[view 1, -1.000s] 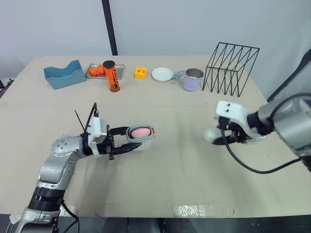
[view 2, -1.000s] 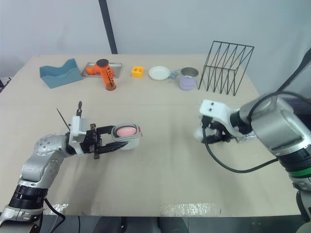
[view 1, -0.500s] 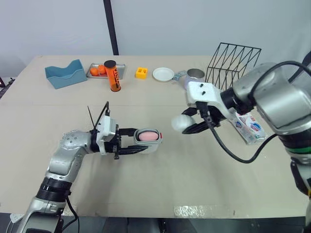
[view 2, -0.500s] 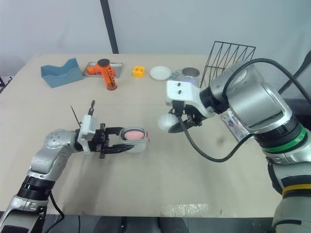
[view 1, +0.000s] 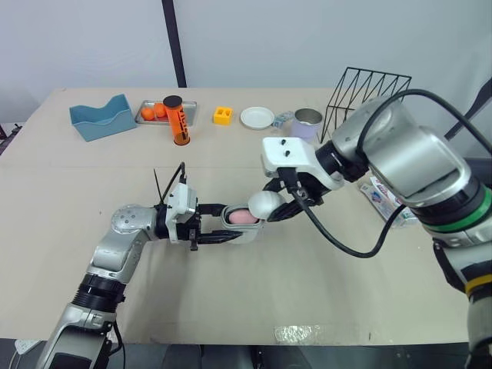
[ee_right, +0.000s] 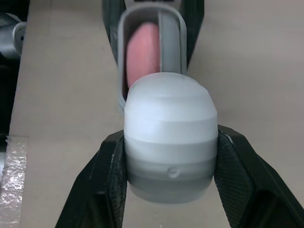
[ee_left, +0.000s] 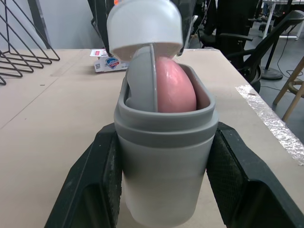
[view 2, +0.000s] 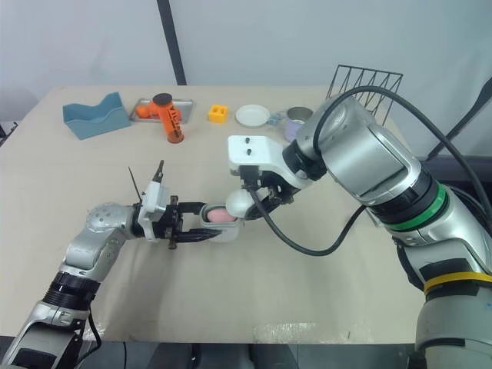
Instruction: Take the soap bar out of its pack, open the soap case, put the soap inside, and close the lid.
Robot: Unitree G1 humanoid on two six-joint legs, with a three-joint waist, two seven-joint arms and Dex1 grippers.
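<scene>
Editor: Where is the soap in this frame?

Photographer: Pink soap bar point(ee_left: 173, 88) stands on edge inside the grey soap case base point(ee_left: 164, 161), beside a grey inner plate point(ee_left: 141, 80), its top above the rim. The base is near the middle of the surface point(view 1: 254, 300), clamped on its long sides by the left pincer point(view 1: 224, 233). It hangs clear of the surface.

Editor: And the lid?

Photographer: The pale lid point(ee_left: 142, 26) is gripped across its sides by the right pincer point(view 1: 270, 203). It is at one end of the base's mouth, touching or just off the rim, and not seated.

Editor: How will it handle?

Photographer: It looks like light, stiff plastic, smooth and likely slippery, so the side grip on both halves seems the right hold. The bar is probably hard but waxy. The lid must clear the bar's raised top and the plate, so it looks to need a square, even press. A skewed press could jam the lid or pop the base from its clamp.

Editor: The pack?

Photographer: The soap pack point(ee_left: 110, 63) lies toward the right edge, well apart from the case.

Editor: Other containers?

Photographer: All are along the far edge:
- a blue bin point(view 1: 101, 117) near the left corner, contents not visible
- a metal tray point(view 1: 146, 119) holding oranges point(view 1: 151, 112), with an orange canister point(view 1: 178, 121) upright beside them
- a white plate point(view 1: 257, 118)
- a lavender mug point(view 1: 306, 127), inside hidden
- a black wire rack point(view 1: 365, 108) toward the right corner
</scene>
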